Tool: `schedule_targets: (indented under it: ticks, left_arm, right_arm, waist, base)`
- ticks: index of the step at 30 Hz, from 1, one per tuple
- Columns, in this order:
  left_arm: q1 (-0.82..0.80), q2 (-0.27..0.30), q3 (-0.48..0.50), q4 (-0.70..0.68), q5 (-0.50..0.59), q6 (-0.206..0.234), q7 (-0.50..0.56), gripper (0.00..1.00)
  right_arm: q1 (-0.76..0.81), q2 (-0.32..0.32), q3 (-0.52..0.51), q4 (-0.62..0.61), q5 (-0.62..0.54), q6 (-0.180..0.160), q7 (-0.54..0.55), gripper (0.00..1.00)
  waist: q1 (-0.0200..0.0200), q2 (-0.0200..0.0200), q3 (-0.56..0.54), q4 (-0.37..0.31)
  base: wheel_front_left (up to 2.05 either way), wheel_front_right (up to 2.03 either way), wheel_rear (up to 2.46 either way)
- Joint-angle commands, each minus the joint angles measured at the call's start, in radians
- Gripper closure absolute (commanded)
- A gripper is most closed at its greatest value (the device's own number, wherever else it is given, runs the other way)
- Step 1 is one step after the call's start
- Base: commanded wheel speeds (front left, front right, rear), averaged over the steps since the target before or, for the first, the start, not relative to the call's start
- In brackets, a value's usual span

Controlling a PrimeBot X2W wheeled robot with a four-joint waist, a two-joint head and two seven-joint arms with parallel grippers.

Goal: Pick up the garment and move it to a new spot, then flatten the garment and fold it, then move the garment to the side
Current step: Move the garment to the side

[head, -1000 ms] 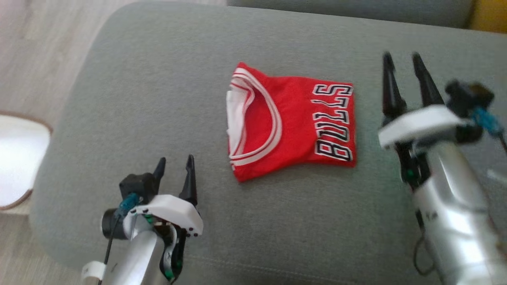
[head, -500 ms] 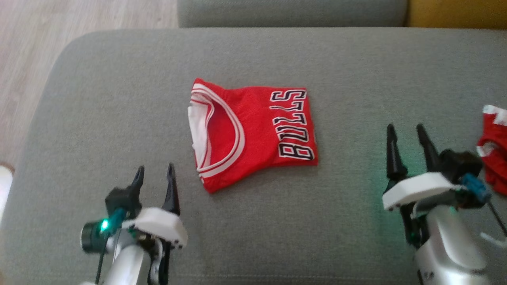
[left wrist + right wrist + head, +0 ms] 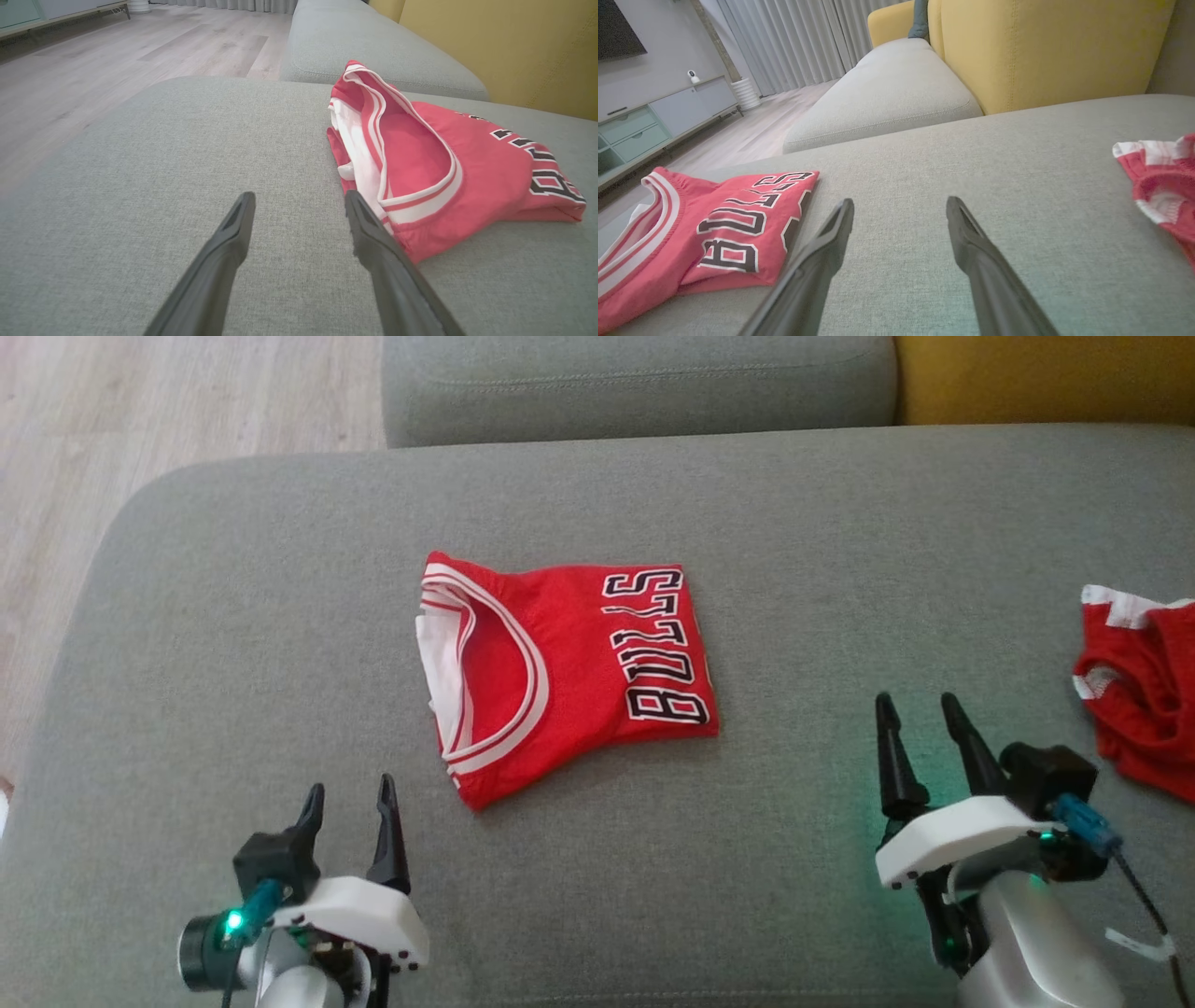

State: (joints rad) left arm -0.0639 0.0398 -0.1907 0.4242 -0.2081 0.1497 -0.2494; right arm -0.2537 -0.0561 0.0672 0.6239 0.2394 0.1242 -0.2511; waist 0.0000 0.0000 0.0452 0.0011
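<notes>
The garment (image 3: 1144, 705) is a crumpled heap of red cloth with white trim at the right edge of the grey sofa seat (image 3: 233, 616); in the right wrist view the garment (image 3: 1160, 186) is cut off by the frame's right side. My right gripper (image 3: 915, 702) hovers open over bare cushion to the left of it, apart from it, its jaws empty (image 3: 900, 200). My left gripper (image 3: 350, 786) is open near the seat's front left, nothing between its jaws (image 3: 299, 195).
A folded red jersey (image 3: 560, 672) with black-and-white "BULLS" lettering lies mid-seat; its corner (image 3: 411, 233) is just right of my left fingers. Another grey cushion (image 3: 635, 383) and a yellow backrest (image 3: 1046, 378) lie beyond. Wooden floor (image 3: 140, 411) drops off at left.
The head camera has swung right and brought the crumpled garment into view. My right gripper has drawn back from beside the jersey toward the seat's front. Both grippers stay open.
</notes>
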Motion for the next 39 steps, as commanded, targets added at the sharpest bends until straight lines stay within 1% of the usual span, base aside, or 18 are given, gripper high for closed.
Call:
schedule_targets:
  ticks: [1,6,9,10,12,18,21,24,25,26,27,30,32,34,39]
  left_arm:
    - [-0.037,0.01,0.022,-0.036,0.005,-0.002,-0.012,0.0]
    - [-0.062,0.01,-0.022,-0.042,-0.003,-0.011,-0.012,0.0]
    - [-0.078,0.01,-0.058,-0.044,-0.042,-0.013,-0.012,0.0]
    - [-0.078,0.01,-0.058,-0.044,-0.042,-0.013,-0.012,0.0]
    - [-0.092,0.01,-0.085,-0.043,-0.052,-0.012,-0.012,0.0]
    - [-0.114,0.01,-0.137,-0.054,-0.081,0.006,-0.012,0.0]
    - [-0.123,0.01,-0.144,-0.059,-0.087,0.013,-0.012,0.0]
    - [-0.126,0.01,-0.146,-0.068,-0.095,0.021,-0.012,0.0]
    - [-0.126,0.01,-0.145,-0.071,-0.098,0.022,-0.012,0.0]
    - [-0.126,0.01,-0.143,-0.072,-0.099,0.023,-0.012,0.0]
    - [-0.127,0.01,-0.14,-0.073,-0.098,0.025,-0.012,0.0]
    - [-0.125,0.01,-0.131,-0.074,-0.095,0.026,-0.012,0.0]
    - [-0.124,0.01,-0.123,-0.073,-0.091,0.023,-0.012,0.0]
    - [-0.123,0.01,-0.11,-0.071,-0.084,0.021,-0.012,0.0]
    - [-0.141,0.01,-0.082,-0.064,-0.064,0.009,-0.012,0.0]
  right_arm:
    - [-0.031,0.006,0.039,-0.015,0.011,0.007,-0.011,0.0]
    - [-0.092,0.006,0.111,0.056,0.058,0.007,-0.011,0.0]
    - [-0.16,0.006,0.15,0.127,0.099,0.007,-0.01,0.0]
    - [-0.16,0.006,0.15,0.127,0.099,0.007,-0.01,0.0]
    - [-0.216,0.006,0.165,0.181,0.104,0.007,-0.009,0.0]
    - [-0.355,0.006,0.157,0.352,0.098,0.007,-0.004,0.0]
    - [-0.404,0.006,0.15,0.442,0.079,0.007,0.016,0.0]
    - [-0.429,0.006,0.171,0.499,0.08,0.007,0.037,0.0]
    - [-0.431,0.006,0.183,0.51,0.084,0.007,0.043,0.1]
    - [-0.431,0.006,0.197,0.518,0.093,0.007,0.048,0.71]
    - [-0.43,0.006,0.208,0.52,0.107,0.007,0.047,1.0]
    - [-0.426,0.006,0.233,0.522,0.137,0.007,0.034,1.0]
    - [-0.423,0.006,0.243,0.517,0.156,0.007,0.02,1.0]
    - [-0.419,0.006,0.258,0.504,0.179,0.007,0.01,1.0]
    - [-0.414,0.006,0.306,0.473,0.214,0.007,-0.002,1.0]
  waist:
    - [0.0,0.0,0.015,0.015]
    - [0.0,0.0,0.062,0.068]
    - [0.0,0.0,0.093,0.114]
    - [0.0,0.0,0.093,0.114]
    - [0.0,0.0,0.114,0.148]
    - [0.0,0.0,0.157,0.23]
    - [0.0,0.0,0.173,0.255]
    - [0.0,0.0,0.183,0.268]
    - [0.0,0.0,0.185,0.269]
    - [0.0,0.0,0.187,0.268]
    - [0.0,0.0,0.188,0.264]
    - [0.0,0.0,0.181,0.234]
    - [0.0,0.0,0.171,0.198]
    - [0.0,0.0,0.163,0.145]
    - [0.0,0.0,0.157,-0.016]
  base:
    - [0.0,0.0,0.0]
    - [0.0,0.0,0.0]
    - [0.0,0.0,0.0]
    - [0.0,0.0,0.0]
    - [0.0,0.0,0.0]
    - [0.0,0.0,0.0]
    - [0.0,0.0,0.0]
    - [0.0,0.0,0.0]
    - [0.0,0.0,0.0]
    - [0.0,0.0,0.0]
    - [0.0,0.0,0.0]
    - [0.0,0.0,0.0]
    - [0.0,0.0,0.0]
    - [0.0,0.0,0.0]
    - [0.0,0.0,0.0]
